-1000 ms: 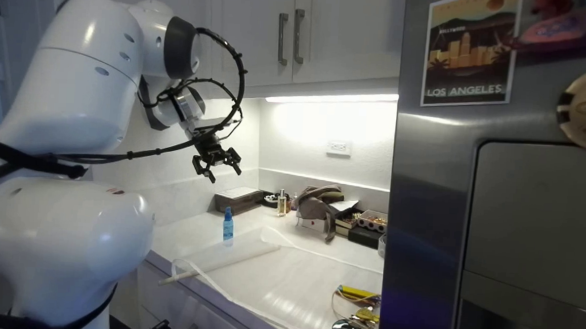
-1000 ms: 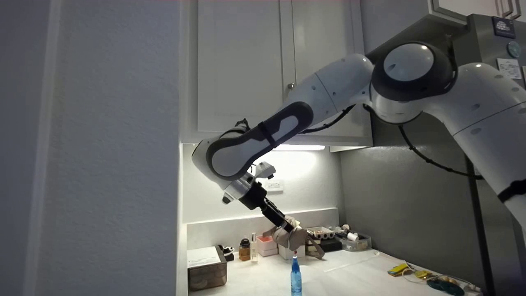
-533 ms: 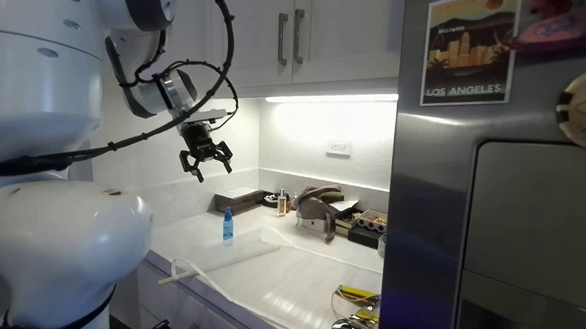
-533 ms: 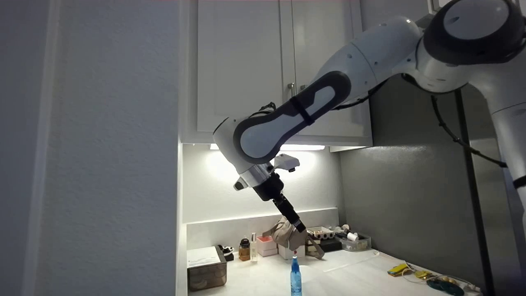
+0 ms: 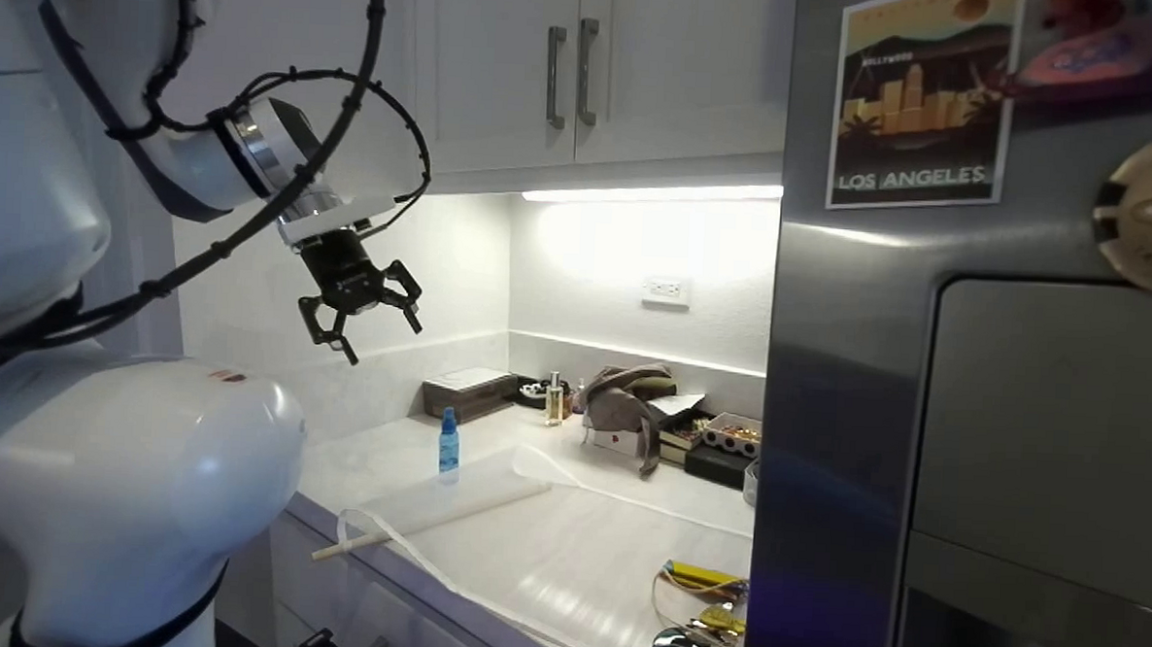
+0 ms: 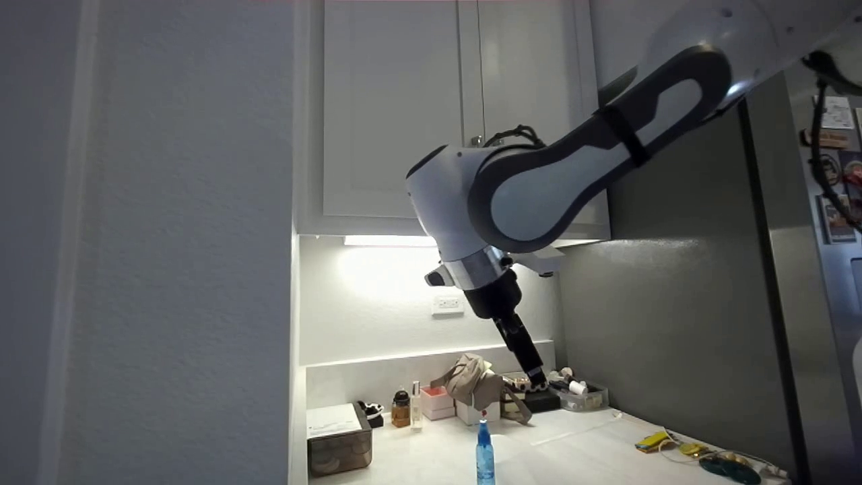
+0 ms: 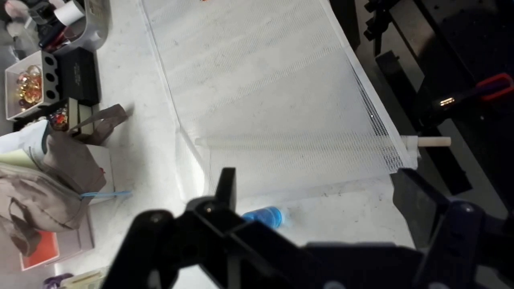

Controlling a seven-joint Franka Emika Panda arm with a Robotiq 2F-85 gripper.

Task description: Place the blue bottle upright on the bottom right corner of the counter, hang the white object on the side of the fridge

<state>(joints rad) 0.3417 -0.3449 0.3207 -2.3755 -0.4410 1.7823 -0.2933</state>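
The small blue bottle (image 5: 448, 446) stands upright on the white counter (image 5: 366, 462), beside the edge of the white object (image 7: 273, 96). That object is a thin mesh sheet spread flat on the counter, with a pale rod (image 7: 433, 141) jutting past the front edge. High above the counter, my gripper (image 5: 385, 342) hangs tilted in both exterior views. In the wrist view its fingers (image 7: 227, 188) are wide apart with nothing gripped; the bottle, seen far below, is partly covered by the left finger. The grey fridge (image 5: 850, 394) rises at the counter's right end.
Along the back wall are a brown box (image 5: 471, 395), a glass perfume bottle (image 5: 554, 400), a taupe bag (image 7: 44, 192) and bead trays (image 7: 30, 88). A yellow item (image 6: 652, 441) and cords lie near the fridge. Upper cabinets (image 5: 689, 71) overhang the counter.
The arm has swung across both exterior views, and my gripper, still open, now looks larger and nearer the cameras. Neither the bottle nor the sheet has moved.
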